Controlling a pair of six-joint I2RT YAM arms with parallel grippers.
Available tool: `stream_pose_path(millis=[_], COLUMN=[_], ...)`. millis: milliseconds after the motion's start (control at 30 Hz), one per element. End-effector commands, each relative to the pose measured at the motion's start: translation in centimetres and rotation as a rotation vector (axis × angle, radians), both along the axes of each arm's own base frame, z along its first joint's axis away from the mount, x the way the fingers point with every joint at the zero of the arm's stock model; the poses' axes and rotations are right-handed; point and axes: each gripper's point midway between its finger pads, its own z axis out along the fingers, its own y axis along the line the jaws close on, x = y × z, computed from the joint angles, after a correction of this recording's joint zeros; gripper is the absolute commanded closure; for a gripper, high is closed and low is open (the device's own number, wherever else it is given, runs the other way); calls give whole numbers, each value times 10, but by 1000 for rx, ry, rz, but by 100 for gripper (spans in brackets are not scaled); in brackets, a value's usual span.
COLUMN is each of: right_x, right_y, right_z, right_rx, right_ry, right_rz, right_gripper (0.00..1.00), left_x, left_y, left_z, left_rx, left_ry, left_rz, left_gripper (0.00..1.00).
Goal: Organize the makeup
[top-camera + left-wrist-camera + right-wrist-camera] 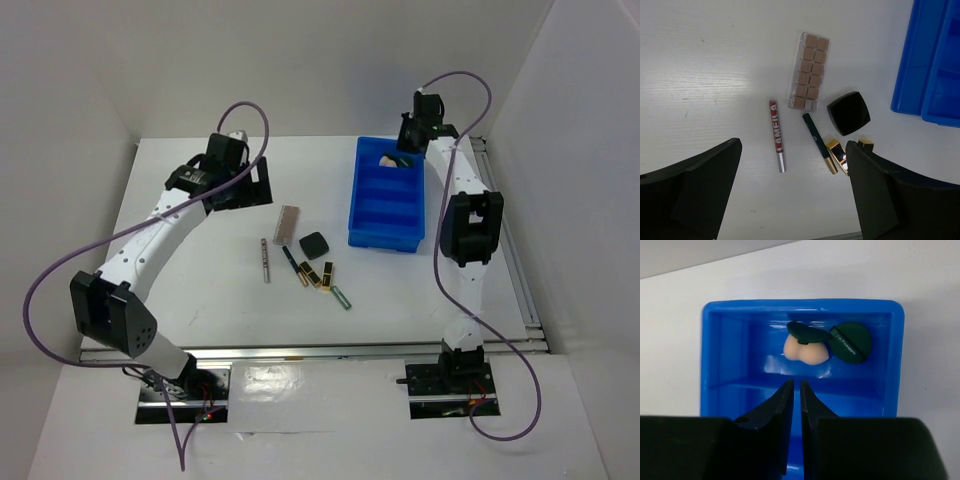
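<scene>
A peach sponge (807,351) and two dark green pads (852,342) lie in the far compartment of the blue bin (800,306). One pad (807,332) rests on the sponge. My right gripper (796,383) hangs just above and short of them, its jaws a narrow slit apart with nothing between. On the table lie the tan palette (809,71), black compact (849,113), a red-and-silver pencil (776,135), a dark green pencil (817,141) and two black-gold lipsticks (837,156). A green tube (342,296) lies nearest the arms. My left gripper (795,150) hovers wide open above them, holding nothing.
The blue bin (390,200) stands right of centre with several compartments; only the far one holds anything. White walls close in the table on the left, back and right. A metal rail (300,350) runs along the near edge.
</scene>
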Motion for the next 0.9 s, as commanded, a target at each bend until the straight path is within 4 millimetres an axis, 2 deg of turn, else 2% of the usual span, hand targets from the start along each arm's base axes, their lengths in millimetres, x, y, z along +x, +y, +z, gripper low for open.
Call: stream_pose_path(millis=[0, 33, 67, 100, 133, 167, 200, 233, 300, 333, 367, 400, 500, 533, 567, 600, 633, 667, 733, 767, 867], right_x=[-21, -28, -41, -49, -56, -68, -82, -92, -113, -129, -137, -144, -172, -183, -199, -207, -219, -229, -247, -254, -266], right_y=[37, 46, 68, 79, 89, 100, 125, 134, 155, 170, 175, 178, 188, 193, 201, 204, 213, 213, 218, 214, 221], right_z=[109, 104, 125, 129, 133, 136, 135, 122, 120, 99, 100, 92, 59, 54, 40, 32, 23, 7, -7, -19, -26], right_rx=[-25, -33, -43, -45, -57, -59, -67, -84, -63, -47, -29, -10, 77, 88, 98, 92, 76, 57, 37, 27, 20], right_ry=[-202, -196, -238, -247, -257, -266, -265, -237, -226, -175, -179, -162, -70, -41, 17, 44, 70, 105, 144, 175, 194], right_rz=[96, 119, 170, 184, 205, 220, 279, 302, 371, 417, 419, 415, 442, 473, 515, 528, 546, 550, 573, 572, 598], right_gripper=[83, 81, 66, 50, 35, 25, 19, 17, 17, 20, 24, 25, 22, 21, 21, 21, 21, 21, 24, 26, 29], left_x=[15, 17, 20, 22, 23, 26, 26, 27, 24, 21, 19, 18, 15, 14, 16, 15, 16, 15, 14, 11, 7], left_y=[-10, -11, -7, -8, -2, -1, 1, 2, 6, 9, 10, 12, 15, 16, 15, 15, 9, 7, 4, 3, 0], left_z=[12, 17, 15, 10, 13, 13, 13, 13, 13, 12, 13, 9, 15, 20, 22, 25, 26, 26, 26, 21, 14], left_rx=[-16, -20, 2, 7, 22, 30, 38, 44, 62, 76, 73, 84, 88, 84, 79, 76, 50, 41, 25, 16, 1], left_ry=[-49, -61, -57, -46, -52, -55, -57, -59, -62, -62, -71, -63, -89, -99, -110, -119, -122, -119, -115, -94, -59], left_rz=[-44, -44, -25, -25, 4, 13, 20, 27, 23, 23, 23, 30, 32, 32, 33, 33, 10, 0, 0, -4, -2], left_gripper=[1, 1, 1, 1, 1, 1, 1, 1, 1, 1, 1, 1, 1, 1, 1, 1, 1, 1, 1, 1, 1])
